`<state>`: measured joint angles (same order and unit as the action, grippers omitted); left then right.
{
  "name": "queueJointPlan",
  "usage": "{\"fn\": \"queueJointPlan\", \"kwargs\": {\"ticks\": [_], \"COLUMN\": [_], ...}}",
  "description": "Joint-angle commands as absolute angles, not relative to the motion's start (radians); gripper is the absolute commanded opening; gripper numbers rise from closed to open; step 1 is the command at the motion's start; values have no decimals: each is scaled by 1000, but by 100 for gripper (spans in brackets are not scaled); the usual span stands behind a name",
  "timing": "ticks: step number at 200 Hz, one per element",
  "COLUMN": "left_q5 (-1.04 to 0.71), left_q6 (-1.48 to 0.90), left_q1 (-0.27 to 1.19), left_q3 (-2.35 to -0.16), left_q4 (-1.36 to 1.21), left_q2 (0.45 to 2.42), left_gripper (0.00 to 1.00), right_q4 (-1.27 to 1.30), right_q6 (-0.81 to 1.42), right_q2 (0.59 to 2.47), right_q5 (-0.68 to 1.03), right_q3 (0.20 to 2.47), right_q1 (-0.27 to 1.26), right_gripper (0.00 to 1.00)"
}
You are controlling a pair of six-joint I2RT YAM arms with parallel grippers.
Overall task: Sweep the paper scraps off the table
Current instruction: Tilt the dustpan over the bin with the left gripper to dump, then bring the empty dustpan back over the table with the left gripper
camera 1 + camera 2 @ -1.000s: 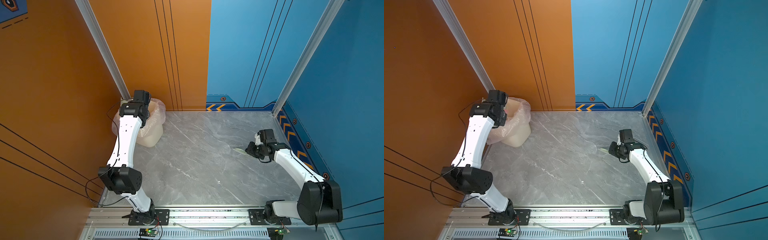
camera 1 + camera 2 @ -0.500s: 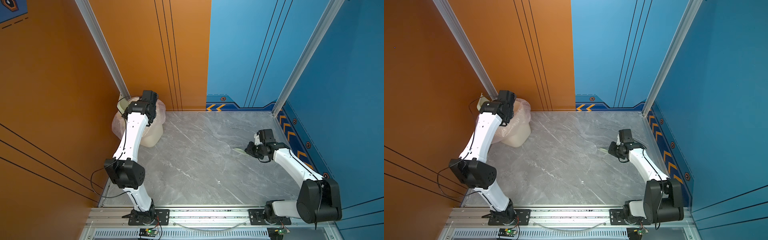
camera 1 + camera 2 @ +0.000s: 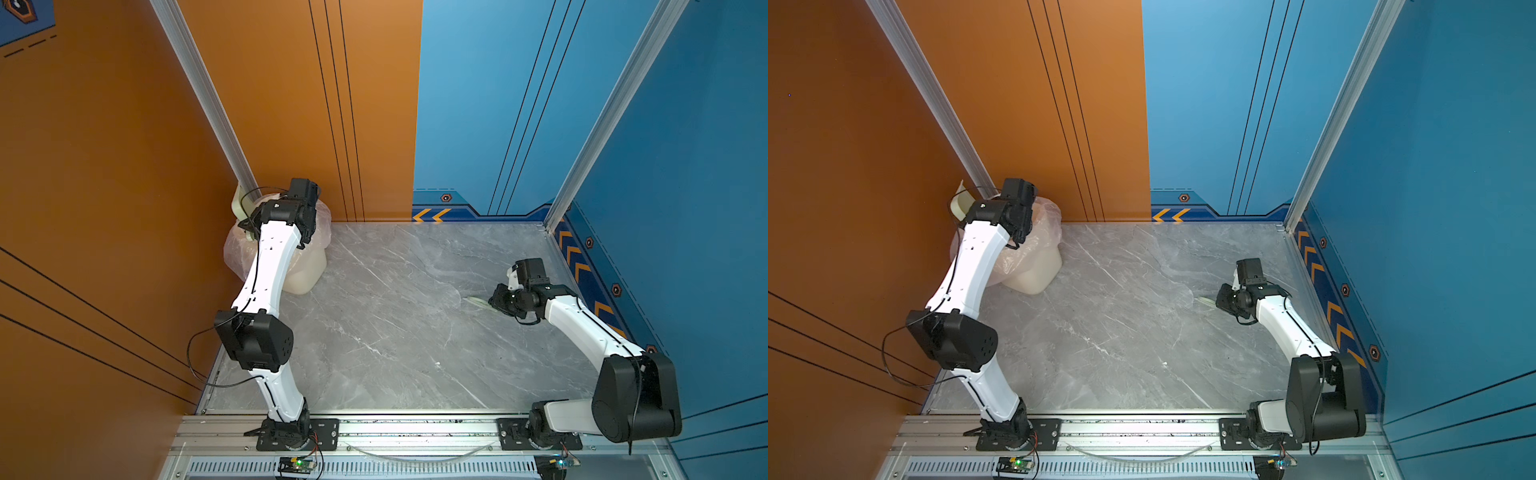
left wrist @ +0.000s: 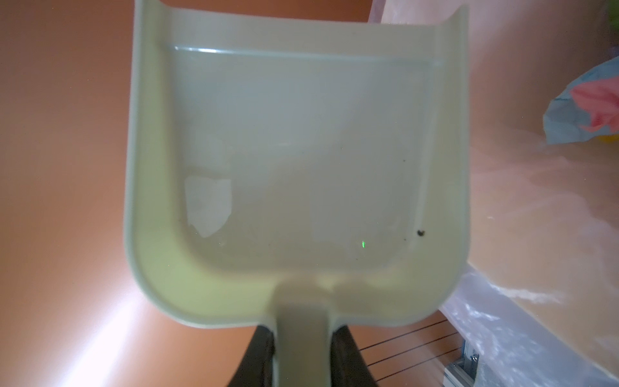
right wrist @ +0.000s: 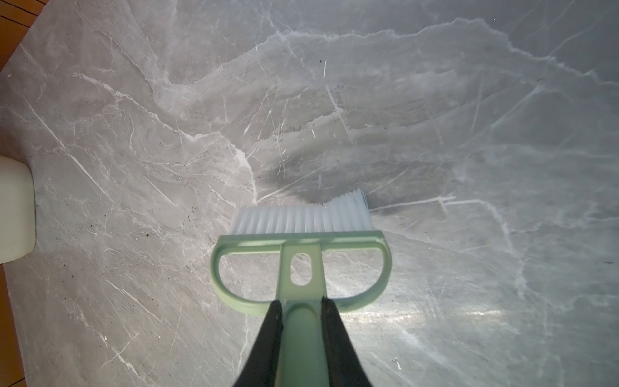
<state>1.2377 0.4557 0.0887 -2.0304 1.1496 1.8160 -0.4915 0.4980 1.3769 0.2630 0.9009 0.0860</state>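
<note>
Inside the bin (image 3: pixel 307 272), crumpled pale-blue and pink paper scraps (image 4: pixel 581 112)

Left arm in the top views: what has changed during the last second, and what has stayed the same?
The left gripper, shut on the handle of the dustpan, shifted a little to the left in both top views, over the lined bin, and its elbow moved to the right. Nothing was taken or let go. The right gripper stayed in place, shut on the brush, bristles on the table.
</note>
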Motion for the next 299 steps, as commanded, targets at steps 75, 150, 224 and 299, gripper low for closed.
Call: {"fn": "queueJointPlan", "kwargs": {"ticks": [75,150,224,299], "left_q5": [894,559,416,320], "left_q6": [261,83,-162,-366], "left_q1": [160,294,378,463], "left_q3": [-2145,-2053,-1876,-1547], "left_q4": [1165,1122,1046,802], "left_q2": [1700,1609,1591,1517], "left_gripper": [0,0,0,0], "right_q4": [-500,-592,-666,-740], "right_q6": [499,473,459,468], "right_q2": [1381,1324,1250,1267], "right_q5": [275,260,311,326], "right_q3": [919,972,1003,1056], "right_q1": [95,116,127,164], "right_gripper": [0,0,0,0]}}
